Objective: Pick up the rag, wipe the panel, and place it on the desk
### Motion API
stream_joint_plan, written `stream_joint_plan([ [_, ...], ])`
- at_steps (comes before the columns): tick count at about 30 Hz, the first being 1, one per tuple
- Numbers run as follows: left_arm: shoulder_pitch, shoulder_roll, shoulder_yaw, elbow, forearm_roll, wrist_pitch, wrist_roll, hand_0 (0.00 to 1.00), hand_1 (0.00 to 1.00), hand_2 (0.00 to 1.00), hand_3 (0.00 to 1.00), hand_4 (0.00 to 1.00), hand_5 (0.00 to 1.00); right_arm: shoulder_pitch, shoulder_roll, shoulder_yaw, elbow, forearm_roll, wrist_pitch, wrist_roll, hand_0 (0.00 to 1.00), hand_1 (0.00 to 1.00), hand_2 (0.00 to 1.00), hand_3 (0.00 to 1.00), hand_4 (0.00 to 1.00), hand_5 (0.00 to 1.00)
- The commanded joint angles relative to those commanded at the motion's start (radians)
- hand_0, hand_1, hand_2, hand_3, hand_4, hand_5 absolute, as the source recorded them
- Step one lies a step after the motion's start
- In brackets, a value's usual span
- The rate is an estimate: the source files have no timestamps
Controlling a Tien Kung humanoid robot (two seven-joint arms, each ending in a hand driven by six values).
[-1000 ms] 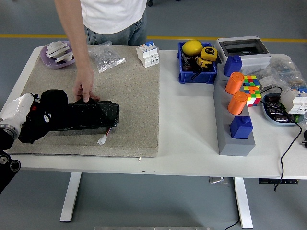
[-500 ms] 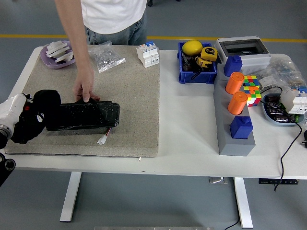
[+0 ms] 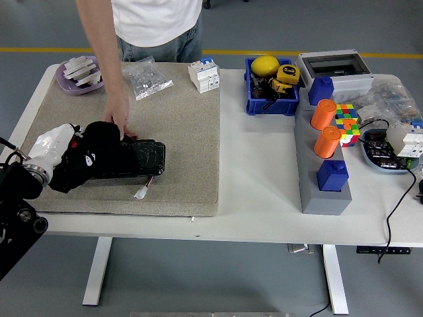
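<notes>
- The wiping looks under way: the robot's left hand [image 3: 89, 158] is moving, angled nearly sideways, with a dark rag [image 3: 99, 135], pressing it onto the left end of the glossy black rectangular panel [image 3: 135, 160].
- The panel lies on a beige textured mat [image 3: 178, 132] on the white counter [image 3: 258, 165]; a person's hand [image 3: 117, 119] steadies its far edge.
- Left to do, by my judgement: finish wiping, then set the rag down on the counter.
- No writing is legible; the yellow tape measure [image 3: 287, 72] bears print too small to read.
</notes>
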Motion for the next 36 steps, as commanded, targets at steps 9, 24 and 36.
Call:
stream_joint_plan([
  [9,-0.041,-0.023,0.086,-0.035,-0.007,-0.006,0.011,0.204,0.121,0.538,0.524,0.298,0.002,0.002,0.001,-0.002,0.0,-0.002,0.0,0.001,0.744,0.588,0.639,0.616,0.998,0.623],
  [24,-0.096,-0.065,0.188,-0.073,-0.014,-0.022,0.034,0.204,0.122,0.54,0.53,0.322,0.002,0.005,0.0,-0.005,0.001,0.0,0.0,0.001,0.744,0.588,0.639,0.615,0.998,0.624],
  [36,-0.097,-0.067,0.189,-0.072,-0.006,-0.028,0.051,0.206,0.122,0.54,0.532,0.333,0.002,0.006,0.001,-0.006,0.001,0.003,0.0,0.001,0.744,0.588,0.639,0.615,0.998,0.624],
])
